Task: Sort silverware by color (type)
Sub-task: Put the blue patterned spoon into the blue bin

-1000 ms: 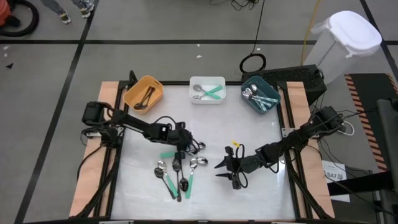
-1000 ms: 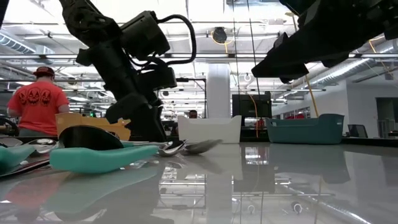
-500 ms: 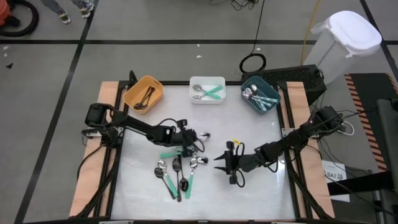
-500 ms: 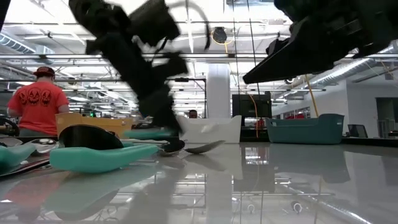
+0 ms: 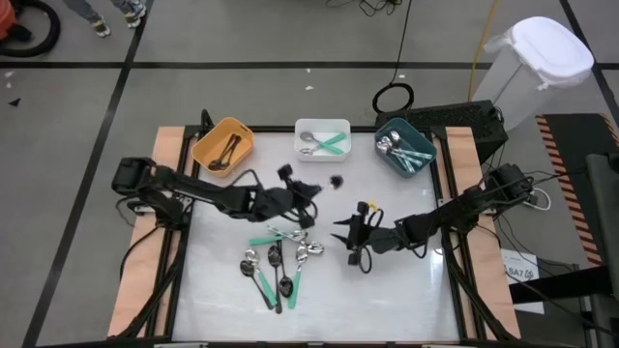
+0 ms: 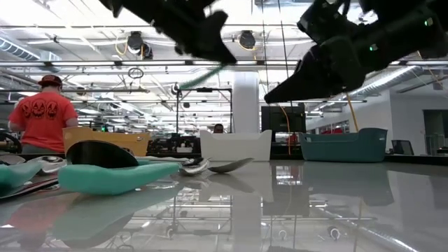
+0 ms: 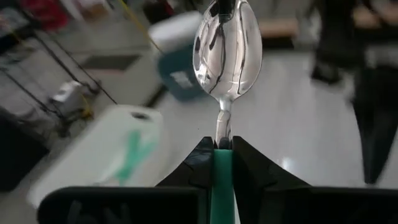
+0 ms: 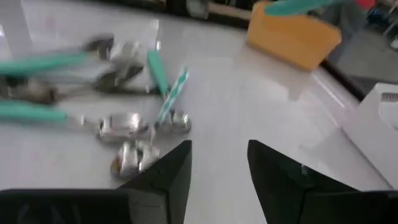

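My left gripper (image 5: 313, 187) is high above the table's middle, shut on a mint-green-handled spoon (image 7: 226, 50) whose shiny bowl (image 5: 336, 180) sticks out ahead of the fingers. The remaining silverware (image 5: 276, 261), spoons with mint-green and black handles, lies in a loose pile on the white tabletop below and nearer. My right gripper (image 5: 340, 237) hovers open just right of that pile, pointing at it, with nothing between its fingers (image 8: 168, 180). My left gripper pinches the spoon's green handle (image 7: 222, 180) between its two fingers. The handle runs along the fingers and the neck and bowl reach out past their tips. The spoon is lifted clear of the table, close to level, its green handle (image 6: 203, 75) showing under the gripper.
Three bins line the far edge: orange (image 5: 223, 145) with dark-handled spoons, white (image 5: 322, 138) with green-handled spoons, teal (image 5: 404, 148) with silver ones. Bare white tabletop (image 5: 406, 280) lies near right. A person in a red shirt (image 6: 43, 112) stands beyond the table.
My left gripper has risen from the pile with the green-handled spoon, lifting it clear, and has tipped from pointing down to nearly level while going toward the far edge. My right gripper has gone toward the far edge and turned.
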Robot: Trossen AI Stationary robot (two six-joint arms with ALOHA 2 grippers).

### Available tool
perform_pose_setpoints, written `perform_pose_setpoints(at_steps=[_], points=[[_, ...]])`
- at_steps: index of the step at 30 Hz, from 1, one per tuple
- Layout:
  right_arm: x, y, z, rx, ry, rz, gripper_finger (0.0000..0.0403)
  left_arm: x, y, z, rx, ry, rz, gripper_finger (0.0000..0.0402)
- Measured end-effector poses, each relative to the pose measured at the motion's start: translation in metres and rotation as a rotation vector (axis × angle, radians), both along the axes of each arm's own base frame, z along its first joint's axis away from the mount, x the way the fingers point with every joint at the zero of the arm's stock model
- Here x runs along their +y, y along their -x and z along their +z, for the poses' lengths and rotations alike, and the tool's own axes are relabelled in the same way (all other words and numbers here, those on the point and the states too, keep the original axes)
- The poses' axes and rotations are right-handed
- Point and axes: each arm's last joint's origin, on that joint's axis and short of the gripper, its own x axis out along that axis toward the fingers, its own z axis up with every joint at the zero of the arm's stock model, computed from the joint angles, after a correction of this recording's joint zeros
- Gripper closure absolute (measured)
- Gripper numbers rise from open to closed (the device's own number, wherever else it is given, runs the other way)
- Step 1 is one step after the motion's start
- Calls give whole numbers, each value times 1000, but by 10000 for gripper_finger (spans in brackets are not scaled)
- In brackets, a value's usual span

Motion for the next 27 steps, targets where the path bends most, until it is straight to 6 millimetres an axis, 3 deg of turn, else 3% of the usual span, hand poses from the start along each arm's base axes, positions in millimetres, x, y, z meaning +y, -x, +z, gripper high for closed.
perform_pose_setpoints(at_steps=[2, 7, 13, 16, 27], points=[[-4, 6, -2, -79, -19, 1, 252, 1, 4, 12, -76, 4, 19, 368], [-14, 18, -4, -220, -33, -10, 252, -7, 8, 10, -252, 31, -3, 368], [-21, 14, 2, -275, -34, -39, 252, -14, 14, 1, -526, 79, -12, 368], [-24, 8, 9, -296, -19, -51, 252, -20, 15, 6, -652, 91, -28, 368], [-32, -13, 33, -378, -17, -73, 235, -40, 4, -24, -735, 60, -74, 368]])
